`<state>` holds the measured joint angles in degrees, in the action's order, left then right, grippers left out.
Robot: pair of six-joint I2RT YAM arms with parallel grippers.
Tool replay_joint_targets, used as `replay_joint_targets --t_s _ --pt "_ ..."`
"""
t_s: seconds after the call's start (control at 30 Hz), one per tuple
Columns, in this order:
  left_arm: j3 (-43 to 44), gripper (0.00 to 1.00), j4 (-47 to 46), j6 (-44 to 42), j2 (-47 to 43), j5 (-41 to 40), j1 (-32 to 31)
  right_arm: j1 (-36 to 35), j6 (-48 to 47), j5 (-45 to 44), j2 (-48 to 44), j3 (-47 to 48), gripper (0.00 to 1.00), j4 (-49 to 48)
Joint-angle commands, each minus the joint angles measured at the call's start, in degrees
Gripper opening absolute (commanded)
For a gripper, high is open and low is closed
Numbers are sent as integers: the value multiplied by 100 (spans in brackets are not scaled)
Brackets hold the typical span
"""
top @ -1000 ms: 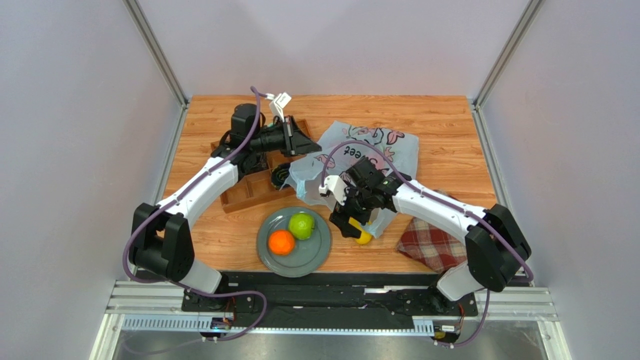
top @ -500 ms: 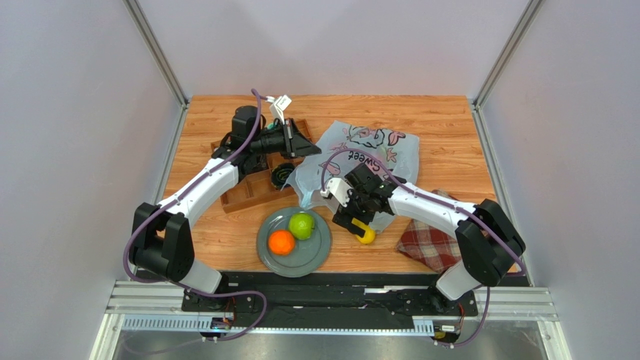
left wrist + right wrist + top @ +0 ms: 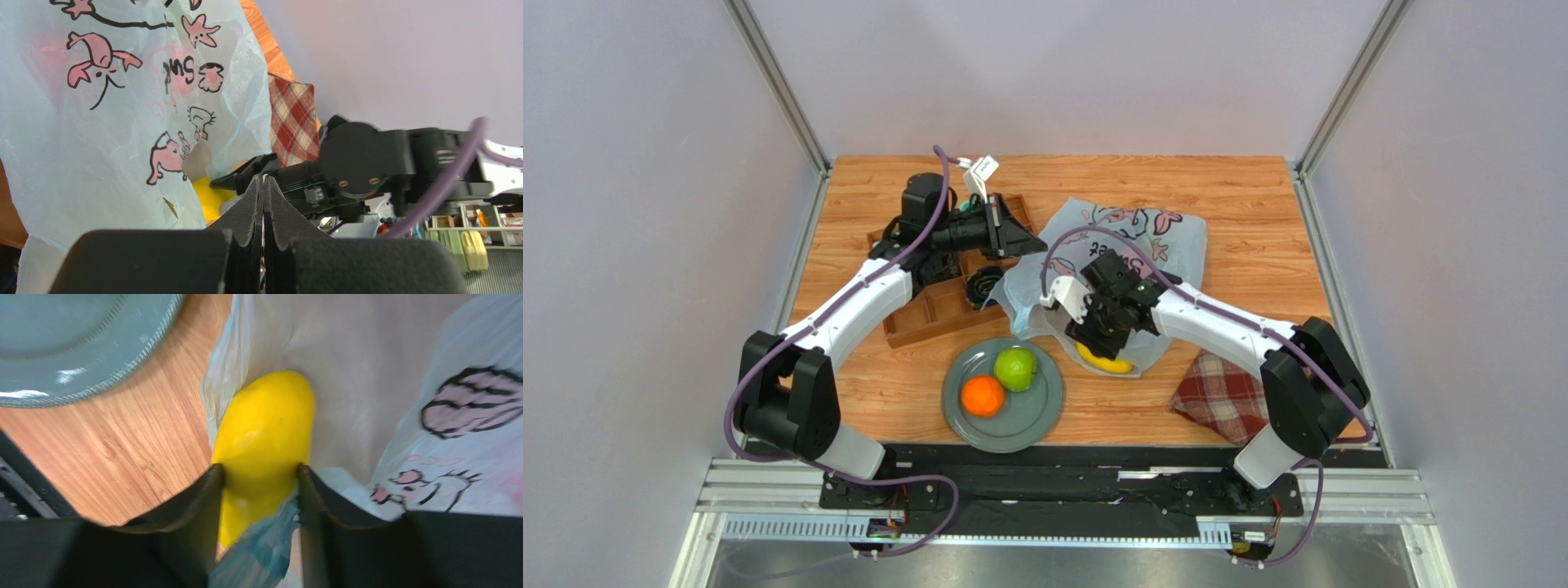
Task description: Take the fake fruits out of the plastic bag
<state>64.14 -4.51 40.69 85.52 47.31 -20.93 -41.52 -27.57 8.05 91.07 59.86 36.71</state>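
The pale-blue plastic bag (image 3: 1130, 239) lies at the back centre of the table. My left gripper (image 3: 1024, 244) is shut on its left edge and holds it up; in the left wrist view the jaws (image 3: 264, 181) meet with a thin sliver of plastic between them, beside the printed bag (image 3: 92, 122). At the bag's mouth lies a yellow mango (image 3: 1107, 363) (image 3: 270, 429). My right gripper (image 3: 1091, 344) (image 3: 259, 475) is shut on it, both fingers pressed against its sides, with a scrap of bag beside them. An orange (image 3: 983, 396) and a green apple (image 3: 1016, 368) sit on the grey plate (image 3: 1026, 423).
A wooden compartment tray (image 3: 934, 312) stands under the left arm at the back left. A red plaid cloth (image 3: 1222, 398) lies at the front right, next to the right arm. The plate's rim (image 3: 132, 361) is close to the left of the mango.
My right gripper has closed from wide open onto the mango and shifted slightly back toward the bag's mouth, the mango moving with it. The left arm has held still.
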Motion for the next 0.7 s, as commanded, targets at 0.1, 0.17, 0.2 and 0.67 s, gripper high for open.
replay_joint_targets --t_s 0.1,0.17,0.2,0.67 --pt "90 0 -208 45 -140 77 124 3 190 1715 -1 1448 38 539" --pt "221 0 -164 36 -79 120 185 -32 340 2199 34 1590 39 496" --pt "265 0 -155 45 -53 138 246 -67 401 2279 86 1669 39 478" --pt "301 0 -199 124 -149 112 405 -410 806 1741 -423 2100 100 556"
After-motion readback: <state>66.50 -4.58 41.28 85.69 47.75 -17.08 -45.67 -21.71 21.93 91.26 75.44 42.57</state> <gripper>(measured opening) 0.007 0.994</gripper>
